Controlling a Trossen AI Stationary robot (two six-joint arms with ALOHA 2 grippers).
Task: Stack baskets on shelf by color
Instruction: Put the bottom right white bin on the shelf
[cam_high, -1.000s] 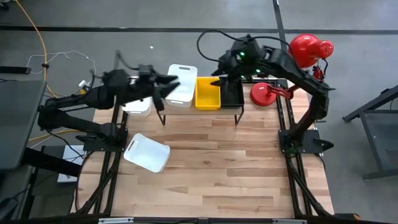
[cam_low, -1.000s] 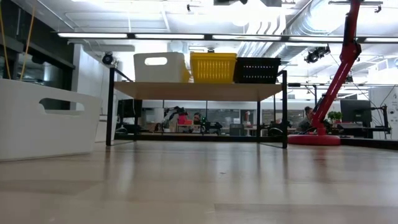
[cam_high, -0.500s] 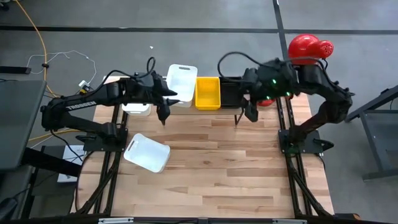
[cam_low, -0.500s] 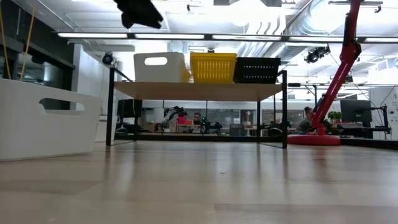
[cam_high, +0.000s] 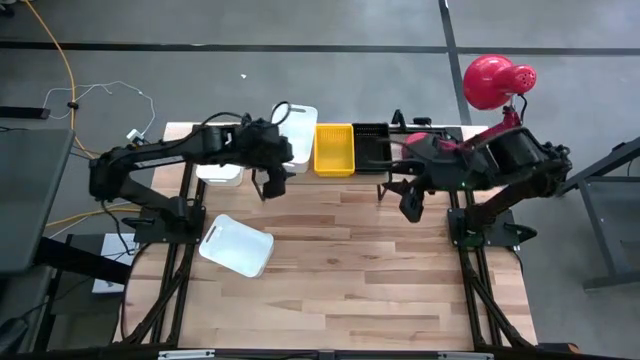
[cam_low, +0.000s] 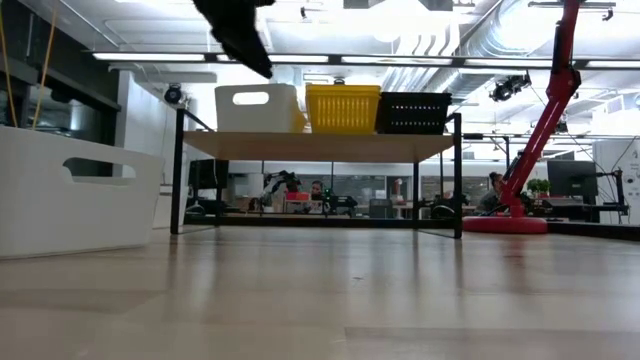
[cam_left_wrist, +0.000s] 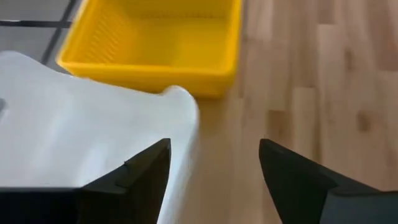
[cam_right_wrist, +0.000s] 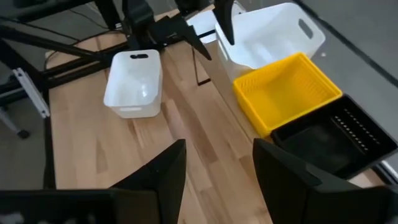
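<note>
On the shelf (cam_high: 383, 186) stand a white basket (cam_high: 296, 133), a yellow basket (cam_high: 335, 148) and a black basket (cam_high: 372, 147) side by side; the low view shows the same row of white basket (cam_low: 255, 107), yellow basket (cam_low: 343, 107) and black basket (cam_low: 412, 112). Another white basket (cam_high: 237, 246) rests on the table, tilted. My left gripper (cam_high: 268, 183) is open, above the shelf's near edge beside the white basket (cam_left_wrist: 93, 130). My right gripper (cam_high: 410, 208) is open, above the table near the shelf's right end.
A third white basket (cam_high: 221, 173) sits at the shelf's left end, partly under my left arm. A red lamp (cam_high: 493, 80) stands on the table's far right corner. Bare wood plank (cam_high: 350, 290) fills the near half of the table.
My left gripper tipped fingers down and sank lower. My right gripper drew back from above the black basket toward the table's near right. The baskets stayed put.
</note>
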